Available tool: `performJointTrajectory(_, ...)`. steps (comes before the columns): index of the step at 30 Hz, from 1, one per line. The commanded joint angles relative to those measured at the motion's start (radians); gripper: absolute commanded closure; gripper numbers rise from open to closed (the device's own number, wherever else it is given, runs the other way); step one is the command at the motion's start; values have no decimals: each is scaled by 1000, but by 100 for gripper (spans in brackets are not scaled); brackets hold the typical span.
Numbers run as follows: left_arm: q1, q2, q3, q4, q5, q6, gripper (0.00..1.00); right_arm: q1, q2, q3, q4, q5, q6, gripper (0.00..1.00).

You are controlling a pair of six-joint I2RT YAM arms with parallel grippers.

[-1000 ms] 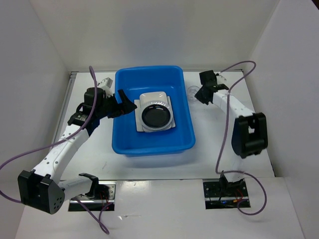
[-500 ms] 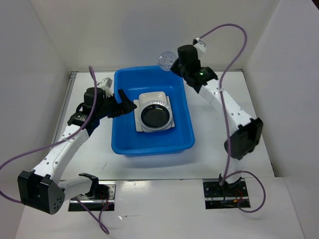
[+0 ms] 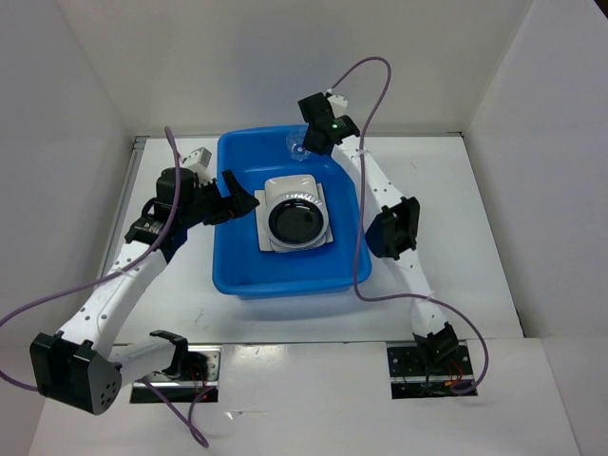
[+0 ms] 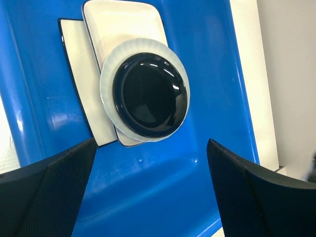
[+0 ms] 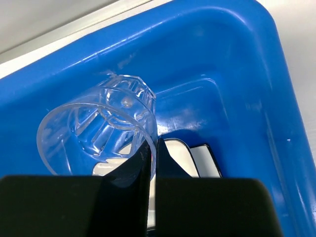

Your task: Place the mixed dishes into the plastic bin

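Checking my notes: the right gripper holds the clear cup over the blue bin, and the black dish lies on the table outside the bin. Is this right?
Not quite: the left wrist view shows the black dish inside the blue bin, on the white dishes. The right gripper does hold the clear cup over the bin.

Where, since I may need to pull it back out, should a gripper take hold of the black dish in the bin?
Pinch its rim from straight above, one finger inside, one outside. The black dish lies flat, nested in the white bowl on the plates inside the deep bin, so a sideways approach looks blocked. Finger room seems greatest at its left in the left wrist view.
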Motion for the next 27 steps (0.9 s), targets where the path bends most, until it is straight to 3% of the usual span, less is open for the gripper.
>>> performJointTrajectory(1,-2,-31,-5,9,-5,15,1,-10,72,293,-191,47,-17,100)
performJointTrajectory(3,-2,-32,-5,9,-5,15,1,-20,136,360,-235,47,-7,100)
performJointTrajectory(27,-2,-22,-5,18,-14,15,1,-59,189,288,-311,43,-7,98)
